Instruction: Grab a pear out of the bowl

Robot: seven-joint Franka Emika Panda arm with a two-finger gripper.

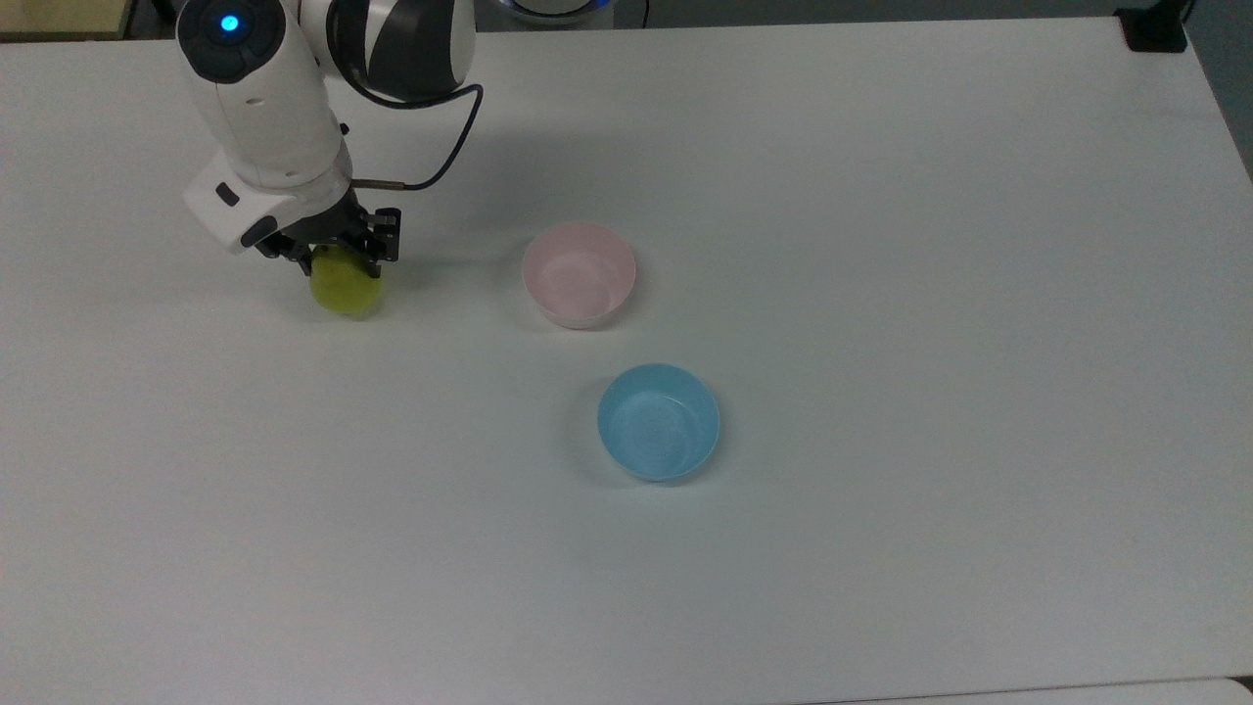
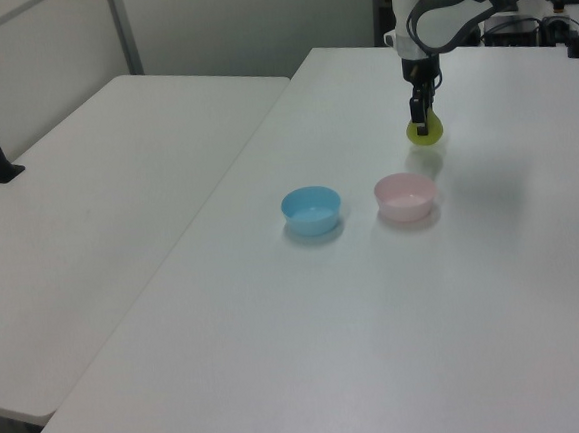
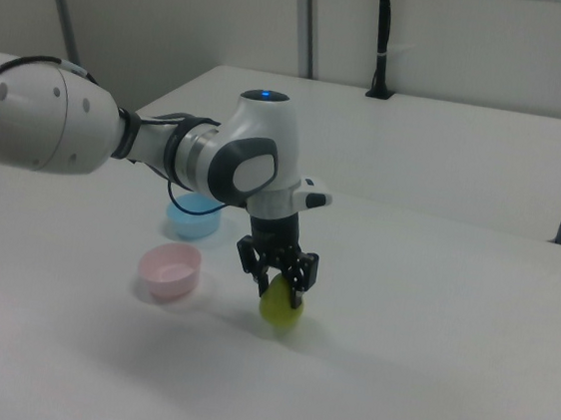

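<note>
Between gripper [image 1: 343,262] jaws, rounded yellow-green pear [image 1: 346,291] clamped, well apart from pale pink bowl [image 1: 579,273].

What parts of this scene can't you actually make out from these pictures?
- The pear's top and stem: covered by the gripper in the top view, and in the right view too.
- Whether the pear touches the table: too close to tell in any view.
- The arm's base: cut off by the top view's upper edge.
</note>
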